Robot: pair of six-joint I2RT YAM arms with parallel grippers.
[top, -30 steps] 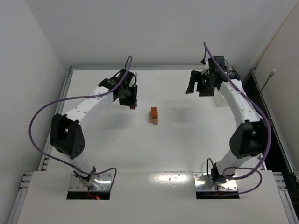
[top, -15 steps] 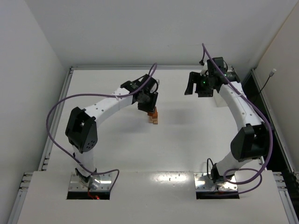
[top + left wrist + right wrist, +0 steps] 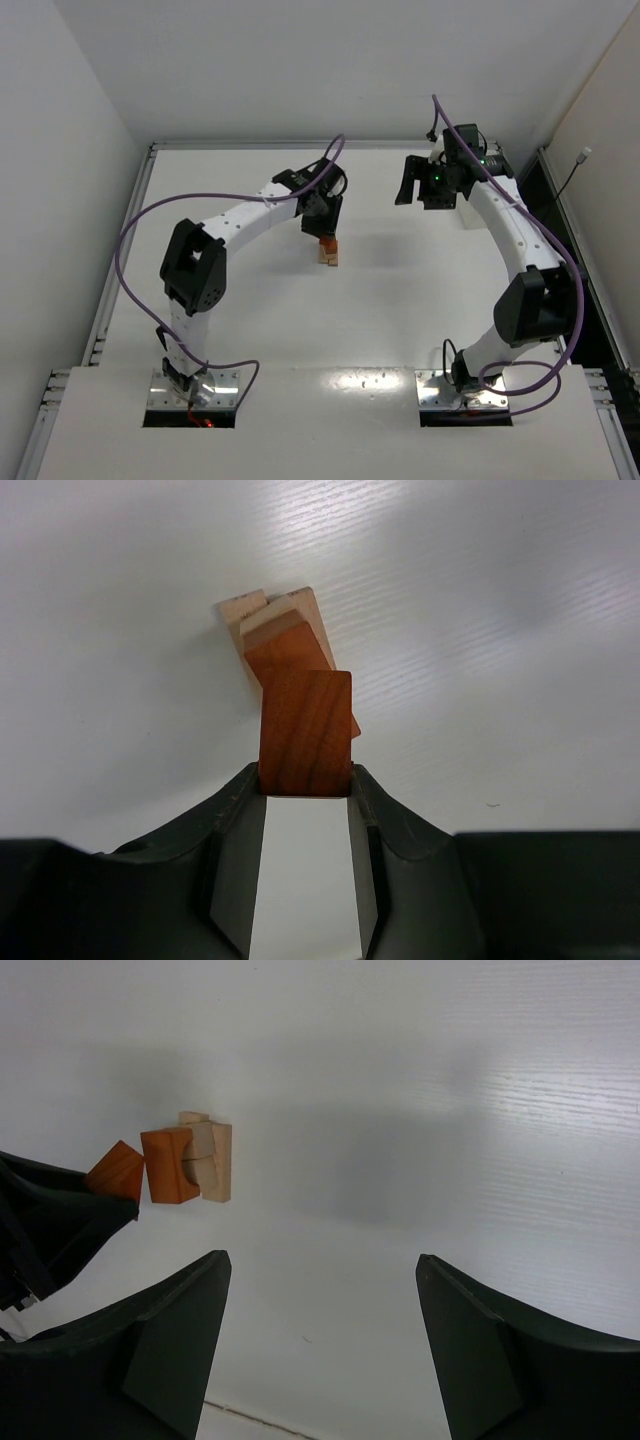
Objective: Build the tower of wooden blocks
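The wood block tower [image 3: 328, 254] stands near the table's middle: pale tan pieces below, a reddish-brown block on top [image 3: 290, 655]; it also shows in the right wrist view [image 3: 190, 1163]. My left gripper [image 3: 323, 237] is shut on a reddish-brown block [image 3: 305, 732] and holds it just over the tower's top. The same held block shows in the right wrist view [image 3: 115, 1171], beside the tower's top block. My right gripper [image 3: 422, 193] is open and empty, raised at the back right, well away from the tower.
The white table [image 3: 400, 300] has a raised rim along its back [image 3: 350, 145] and left sides. White walls close in the back and both sides. A purple cable loops over each arm.
My left gripper has swung right from the back left with the reddish-brown block and now sits over the tower. The right gripper has barely moved.
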